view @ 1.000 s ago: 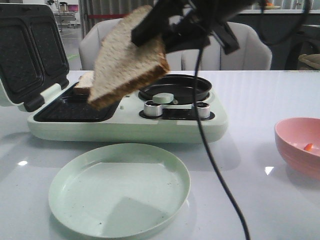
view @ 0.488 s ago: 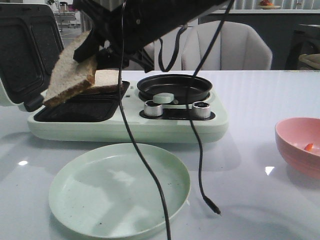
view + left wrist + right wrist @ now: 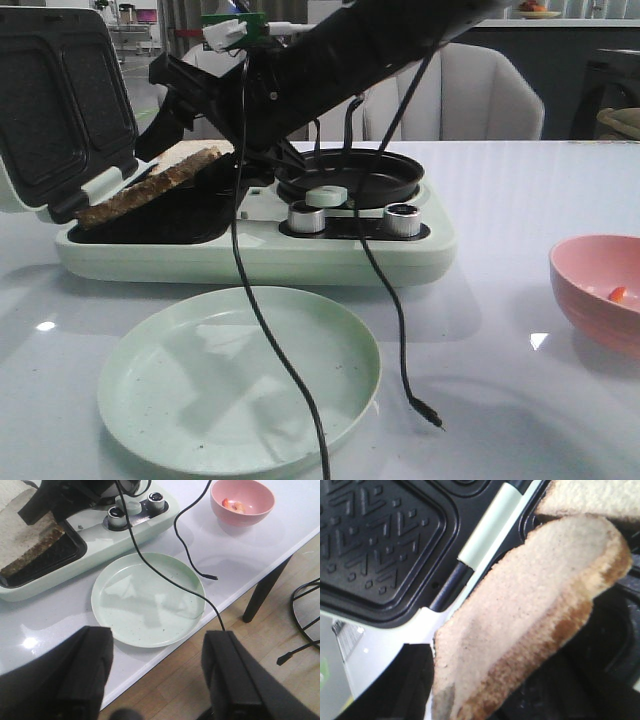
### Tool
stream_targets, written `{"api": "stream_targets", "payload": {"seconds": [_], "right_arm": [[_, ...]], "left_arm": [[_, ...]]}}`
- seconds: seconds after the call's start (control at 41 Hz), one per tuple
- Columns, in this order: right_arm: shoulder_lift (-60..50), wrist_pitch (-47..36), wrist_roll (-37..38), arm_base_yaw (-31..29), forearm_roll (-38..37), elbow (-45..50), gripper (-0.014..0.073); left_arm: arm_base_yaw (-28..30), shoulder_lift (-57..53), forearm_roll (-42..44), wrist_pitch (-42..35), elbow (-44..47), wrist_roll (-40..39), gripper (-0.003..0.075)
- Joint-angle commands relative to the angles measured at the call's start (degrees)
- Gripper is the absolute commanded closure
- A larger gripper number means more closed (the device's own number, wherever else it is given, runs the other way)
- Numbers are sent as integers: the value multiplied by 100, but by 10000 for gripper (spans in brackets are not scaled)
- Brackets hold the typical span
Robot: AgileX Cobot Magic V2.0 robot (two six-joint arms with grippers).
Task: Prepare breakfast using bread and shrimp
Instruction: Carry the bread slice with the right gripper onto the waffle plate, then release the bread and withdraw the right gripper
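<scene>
Bread [image 3: 150, 185] sits at the far left, a pale, porous slice with a dark crust, tilted over the sandwich maker [image 3: 250, 245]'s black ribbed tray, just released by my right claw [image 3: 427, 690]. A second slice [image 3: 590, 497] lies just behind it in the same tray. My worry is that the slice hangs off the near-left rim; released at this slant, I think it could slide out or land askew on the other slice. The open lid [image 3: 55, 100] carries the same embossed non-stick pattern. Nearer me the round, glossy mint-green plate [image 3: 240, 375] rests on the smooth white table [image 3: 500, 340]. At far right the pink bowl [image 3: 598, 290] holds the small orange shrimp [image 3: 618, 294]. My left claw [image 3: 155, 675] is spread, holding nothing, near the table edge.
</scene>
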Motion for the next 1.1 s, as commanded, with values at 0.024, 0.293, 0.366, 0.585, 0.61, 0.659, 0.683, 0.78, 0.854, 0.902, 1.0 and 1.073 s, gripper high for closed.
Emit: {"api": "stream_targets", "payload": {"seconds": [0.024, 0.293, 0.366, 0.585, 0.61, 0.659, 0.683, 0.78, 0.854, 0.902, 1.0, 1.073], "right_arm": [[-834, 71, 276, -106, -648, -217, 54], [-2054, 598, 2168, -112, -3761, -217, 54], [-2434, 908, 2569, -101, -4452, -211, 54], [-3736, 1382, 3049, -94, -5637, 468, 54], [-3900, 1362, 3049, -94, -5671, 602, 54], [-4195, 1304, 3049, -94, -5691, 984, 54], [-4325, 1270, 3049, -94, -5702, 1138, 54], [-4943, 1103, 3049, -94, -5749, 1895, 54], [-5437, 949, 3049, -94, -5791, 2510, 54], [-5755, 879, 3049, -94, -5827, 2888, 54], [-6383, 788, 3049, -94, -5867, 3657, 54], [-6817, 782, 3049, -100, -5872, 4129, 54]], "left_arm": [[-37, 49, -13, -414, -145, 16, 263], [-37, 49, -13, -414, -145, 16, 263], [-37, 49, -13, -414, -145, 16, 263], [-37, 49, -5, -414, -145, 16, 263], [-37, 49, -5, -414, -145, 16, 263], [-37, 49, -5, -414, -145, 16, 263], [-37, 49, -5, -414, -145, 16, 263], [-37, 49, -5, -414, -145, 16, 263], [-37, 49, -5, -414, -145, 16, 263], [-37, 49, -5, -414, -145, 16, 263], [-37, 49, -1, -414, -145, 16, 263], [-37, 49, -1, -414, -145, 16, 263]]}}
